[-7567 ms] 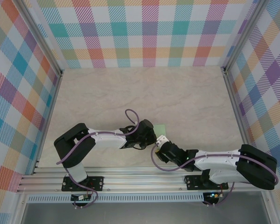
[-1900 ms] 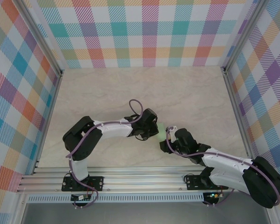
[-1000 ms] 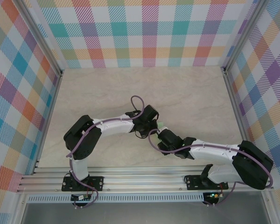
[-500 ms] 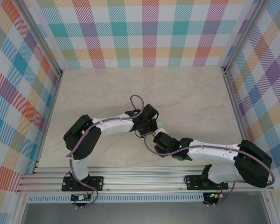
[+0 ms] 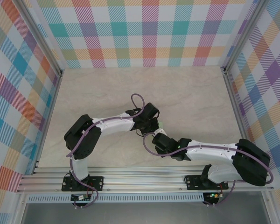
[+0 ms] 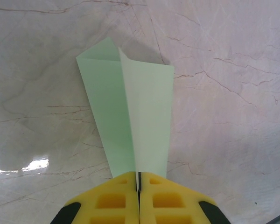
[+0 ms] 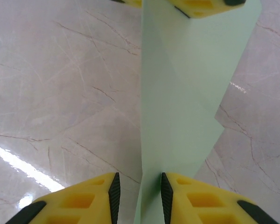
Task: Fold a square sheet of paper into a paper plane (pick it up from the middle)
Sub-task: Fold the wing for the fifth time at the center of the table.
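Observation:
The sheet of paper (image 6: 130,116) is pale mint green. It is folded along a centre crease into a narrow shape that tapers toward my left gripper (image 6: 138,176). That gripper is shut on the middle of the paper and holds it above the table. From above, a small green corner of the paper (image 5: 162,123) shows beside the left gripper (image 5: 154,124). My right gripper (image 7: 138,181) has its jaws apart, with the folded paper (image 7: 186,93) standing between them close to the right pad. The left gripper's yellow fingers (image 7: 198,6) sit partway along the paper. The right gripper (image 5: 155,136) lies just in front of the left one.
The marble-patterned tabletop (image 5: 186,98) stretches out behind and to both sides of the arms. Checked walls (image 5: 144,32) enclose it at the back and sides. An aluminium rail (image 5: 140,179) runs along the near edge by the arm bases.
My right gripper has hardly moved across the table, staying just in front of the left gripper. The left gripper has shifted and risen a little, shut on the paper.

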### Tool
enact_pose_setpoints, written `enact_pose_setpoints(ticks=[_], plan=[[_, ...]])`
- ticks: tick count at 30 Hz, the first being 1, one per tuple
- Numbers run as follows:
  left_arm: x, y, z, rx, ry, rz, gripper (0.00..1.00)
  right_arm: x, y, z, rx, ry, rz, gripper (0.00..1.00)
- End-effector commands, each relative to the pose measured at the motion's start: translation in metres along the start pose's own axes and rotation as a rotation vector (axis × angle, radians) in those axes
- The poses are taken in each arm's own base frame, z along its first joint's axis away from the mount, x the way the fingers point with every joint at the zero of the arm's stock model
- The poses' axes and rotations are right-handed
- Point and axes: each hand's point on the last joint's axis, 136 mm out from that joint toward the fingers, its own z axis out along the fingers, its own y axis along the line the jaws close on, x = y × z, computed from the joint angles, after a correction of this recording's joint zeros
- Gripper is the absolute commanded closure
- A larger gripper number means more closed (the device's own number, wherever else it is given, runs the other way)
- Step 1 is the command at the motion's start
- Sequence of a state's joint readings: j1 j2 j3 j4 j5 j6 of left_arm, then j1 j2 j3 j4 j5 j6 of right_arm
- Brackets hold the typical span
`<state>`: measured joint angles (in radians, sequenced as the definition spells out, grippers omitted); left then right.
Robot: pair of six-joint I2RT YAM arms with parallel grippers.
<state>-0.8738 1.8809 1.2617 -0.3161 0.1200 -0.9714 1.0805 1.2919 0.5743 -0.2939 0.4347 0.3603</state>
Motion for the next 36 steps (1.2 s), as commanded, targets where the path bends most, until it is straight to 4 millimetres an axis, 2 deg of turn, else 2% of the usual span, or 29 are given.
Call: enact_pose_setpoints(ticks=[1,7,16,19,21,23,27,36], plan=[[0.002,-0.004,0.0,-0.002,0.021,0.014,0.94,-0.007,0.001,0.0,0.019,0.0,0.019,0.71],[0.003,-0.002,-0.001,-0.01,0.023,0.016,0.94,-0.006,0.0,0.003,0.033,0.009,0.034,0.83],[0.0,0.001,-0.004,-0.023,0.006,0.012,0.9,-0.005,0.004,0.005,0.012,0.017,0.062,0.91],[0.0,0.001,-0.006,-0.024,-0.001,0.011,0.9,0.0,0.005,0.008,0.012,0.036,0.084,0.87],[0.0,0.003,-0.006,-0.029,0.001,0.012,0.91,-0.001,0.006,0.007,0.011,0.037,0.103,0.81],[0.001,0.004,-0.005,-0.031,0.002,0.012,0.93,-0.005,0.005,0.002,0.006,0.026,0.127,0.73],[0.001,0.006,-0.004,-0.038,0.0,0.009,0.95,-0.007,0.003,-0.01,0.001,0.028,0.183,0.65],[0.001,0.005,-0.005,-0.04,0.002,0.012,0.95,0.014,0.013,-0.014,-0.071,0.119,0.266,0.63]])
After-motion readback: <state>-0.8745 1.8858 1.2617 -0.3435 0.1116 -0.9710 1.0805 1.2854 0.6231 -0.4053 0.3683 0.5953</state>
